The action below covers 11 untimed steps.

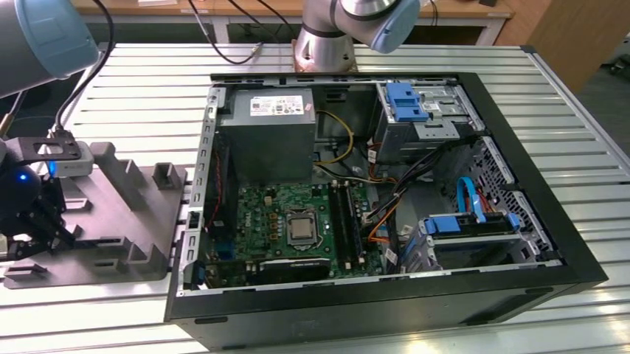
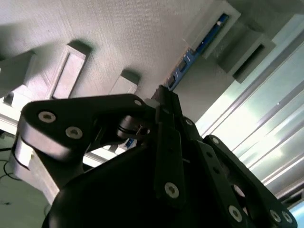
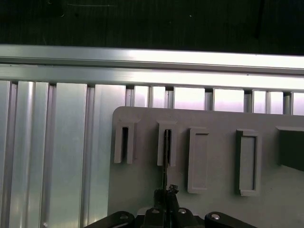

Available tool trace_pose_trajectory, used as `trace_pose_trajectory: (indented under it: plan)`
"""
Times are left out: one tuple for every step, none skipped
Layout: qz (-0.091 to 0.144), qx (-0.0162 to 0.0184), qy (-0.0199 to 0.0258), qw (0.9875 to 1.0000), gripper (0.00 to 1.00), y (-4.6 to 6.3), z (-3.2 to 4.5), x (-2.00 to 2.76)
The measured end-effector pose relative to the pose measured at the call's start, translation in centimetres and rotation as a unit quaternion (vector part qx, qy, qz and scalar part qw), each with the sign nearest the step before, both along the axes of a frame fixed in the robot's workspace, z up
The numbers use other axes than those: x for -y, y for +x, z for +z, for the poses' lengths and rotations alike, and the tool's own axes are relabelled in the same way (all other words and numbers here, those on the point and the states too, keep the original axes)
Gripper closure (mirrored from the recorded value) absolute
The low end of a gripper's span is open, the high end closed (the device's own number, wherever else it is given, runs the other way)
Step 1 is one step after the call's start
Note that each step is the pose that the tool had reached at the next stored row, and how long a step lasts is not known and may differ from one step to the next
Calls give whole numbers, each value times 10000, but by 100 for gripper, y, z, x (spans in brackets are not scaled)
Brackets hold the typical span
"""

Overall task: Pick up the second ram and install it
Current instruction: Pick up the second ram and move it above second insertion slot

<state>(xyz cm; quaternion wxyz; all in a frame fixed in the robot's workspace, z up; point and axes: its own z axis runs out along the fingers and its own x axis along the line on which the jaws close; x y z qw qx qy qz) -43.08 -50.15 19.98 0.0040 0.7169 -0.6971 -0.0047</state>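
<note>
On the grey tray (image 1: pixel 147 243), at the exterior view's left and beside the open computer case (image 1: pixel 394 306), the second ram (image 2: pixel 202 42) is stood on edge in a slotted tab. In the second wrist view it is seen as a long, thin blue-green strip with small dark parts along it, running away from the gripper (image 2: pixel 164 95). In the first wrist view the second ram (image 3: pixel 166 147) is reduced to a thin dark line, seen edge-on in one tab's slot, with another slotted tab just beside it. The gripper (image 3: pixel 166 191) is drawn narrow, with the stick's near end clasped between its fingers. The case, with one green motherboard (image 1: pixel 285 210) and one grey power supply (image 1: pixel 265 110), is shown by the exterior view, well apart from the ram. One ram is counted in the tray. Five upright tabs (image 3: pixel 198 159) are counted in the first wrist view, the fifth cut by the frame edge and in shadow
</note>
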Motion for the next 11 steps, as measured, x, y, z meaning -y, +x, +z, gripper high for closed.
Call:
trace_pose_trajectory:
  plan:
    - [0, 0, 0, 10000, 87, 0, 0, 0]
    - [0, 0, 0, 10000, 87, 0, 0, 0]
    - [0, 0, 0, 10000, 87, 0, 0, 0]
    - [0, 0, 0, 10000, 87, 0, 0, 0]
    - [0, 0, 0, 10000, 87, 0, 0, 0]
    - [-27, 0, 0, 10000, 87, 0, 0, 0]
    - [-67, 0, 0, 10000, 87, 0, -1, 0]
    - [-71, 0, 0, 10000, 87, 0, -1, 0]
    - [-72, 0, 0, 10000, 87, 0, -1, 0]
    - [-72, 0, 0, 10000, 87, 0, -1, 0]
    - [-73, 0, 0, 10000, 87, 0, -1, 0]
